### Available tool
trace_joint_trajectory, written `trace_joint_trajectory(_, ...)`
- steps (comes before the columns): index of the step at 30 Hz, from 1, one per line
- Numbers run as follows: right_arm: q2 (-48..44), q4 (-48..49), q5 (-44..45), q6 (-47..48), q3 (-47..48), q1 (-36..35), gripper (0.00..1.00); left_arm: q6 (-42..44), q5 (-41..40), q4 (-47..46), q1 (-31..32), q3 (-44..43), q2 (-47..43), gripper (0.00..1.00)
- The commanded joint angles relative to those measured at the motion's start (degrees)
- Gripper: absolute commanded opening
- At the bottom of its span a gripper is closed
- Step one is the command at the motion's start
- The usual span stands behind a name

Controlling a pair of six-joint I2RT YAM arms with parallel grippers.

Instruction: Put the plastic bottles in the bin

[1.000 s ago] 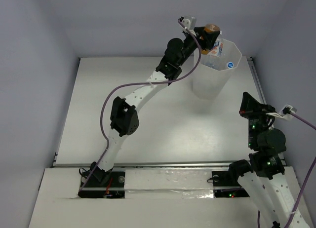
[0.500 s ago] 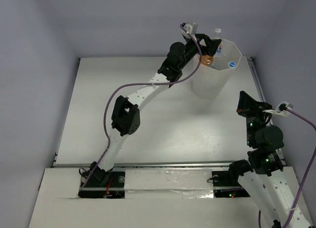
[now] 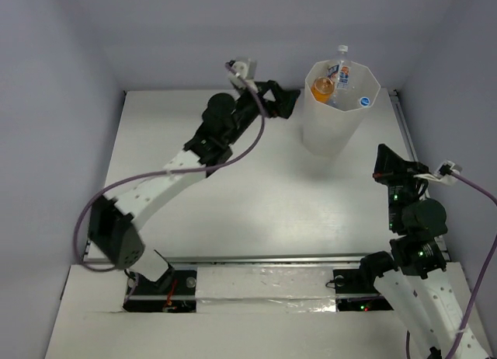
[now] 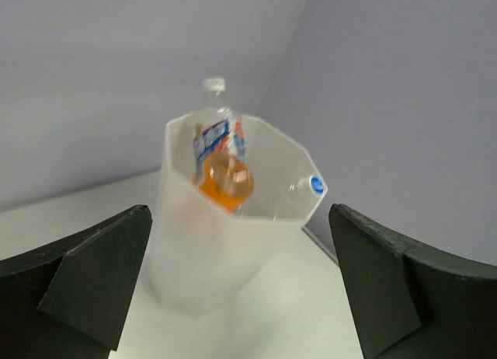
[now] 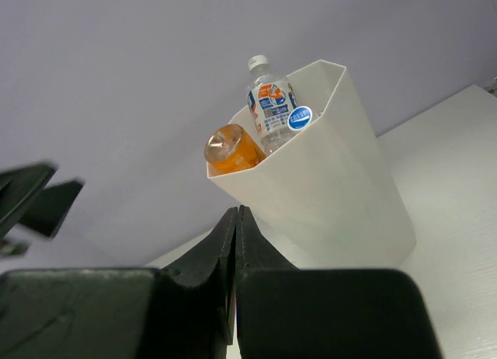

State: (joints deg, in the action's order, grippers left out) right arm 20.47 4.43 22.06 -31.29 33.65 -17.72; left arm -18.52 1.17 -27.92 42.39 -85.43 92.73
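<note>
the left gripper [image 3: 289,102] has let go and drawn back from the bin [image 3: 330,134], fingers apart and empty. the orange bottle [image 3: 322,86] now lies inside beside 2 clear bottles [image 3: 342,73]. the right gripper [image 5: 236,213] is pressed together. i see no bottle outside, so the task looks done.

Two white-and-black arms trailing purple cables

The left arm [image 3: 155,186] and right arm [image 3: 419,258] share white links dotted with small holes, joined by chunky black joints. A purple cable [image 3: 261,124] runs along the left arm, and a second cable [image 3: 477,190] leaves the right. Green lights [image 3: 396,196] glow on the right arm's joints. The left pincer [image 4: 239,219] has matte black, wedge-shaped fingers [image 4: 85,285].
</note>
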Motion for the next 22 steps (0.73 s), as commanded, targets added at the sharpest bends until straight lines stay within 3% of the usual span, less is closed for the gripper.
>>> trace_joint_trajectory(1,-2.44,0.76,-0.35,1.14,1.94,-0.48,0.02,-2.73,-5.2,0.67,0.15,13.49,-13.77,0.99)
trace_joint_trajectory(2,-3.23,0.15,-0.96,1.4,2.29,-0.48,0.03,-3.01,-7.3,0.85,0.15,21.45,-19.98,0.99)
trace_joint_trajectory(5,-6.31,-1.43,-1.32,1.49,3.96,-0.48,0.08,-3.62,-11.17,6.61,0.15,32.03,-28.54,0.99)
trace_joint_trajectory(8,-8.42,-3.89,-0.88,1.49,6.6,-0.48,0.15,-4.06,-16.88,17.06,0.67,36.1,-37.86,0.99)
trace_joint_trajectory(14,-9.31,-7.41,-0.44,1.84,10.99,-0.48,0.16,-3.98,-19.1,25.54,1.2,37.71,-54.12,0.99)
trace_joint_trajectory(22,-3.51,-10.22,-1.85,1.49,13.46,-0.48,0.17,0.24,-19.71,31.78,1.2,33.75,-58.45,0.99)
